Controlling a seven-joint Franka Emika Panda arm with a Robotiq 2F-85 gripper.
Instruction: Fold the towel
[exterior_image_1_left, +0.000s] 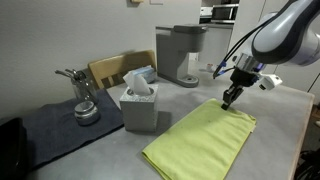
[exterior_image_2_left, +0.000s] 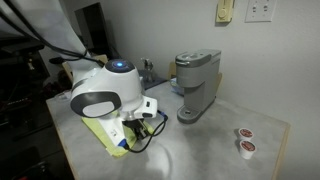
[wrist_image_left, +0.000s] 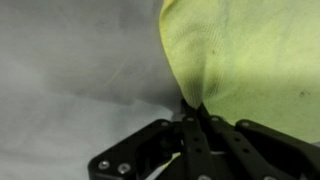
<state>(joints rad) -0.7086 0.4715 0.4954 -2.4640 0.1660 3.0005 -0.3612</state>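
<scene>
The lime towel (exterior_image_1_left: 200, 142) lies on the grey table, spread toward the front. My gripper (exterior_image_1_left: 231, 97) stands at its far corner, fingers pointing down. In the wrist view the towel (wrist_image_left: 250, 55) fills the upper right, and my gripper (wrist_image_left: 197, 110) is shut, pinching a pointed fold of its edge. In an exterior view the arm hides most of the towel (exterior_image_2_left: 100, 135); only a lime strip shows beneath the gripper (exterior_image_2_left: 133, 137).
A tissue box (exterior_image_1_left: 138, 105) stands beside the towel. A dark cloth mat (exterior_image_1_left: 50, 125) with a metal holder (exterior_image_1_left: 84, 105) lies further along. A coffee machine (exterior_image_1_left: 181, 52) is at the back, also seen in an exterior view (exterior_image_2_left: 195, 85). Two small pods (exterior_image_2_left: 244, 140) sit nearby.
</scene>
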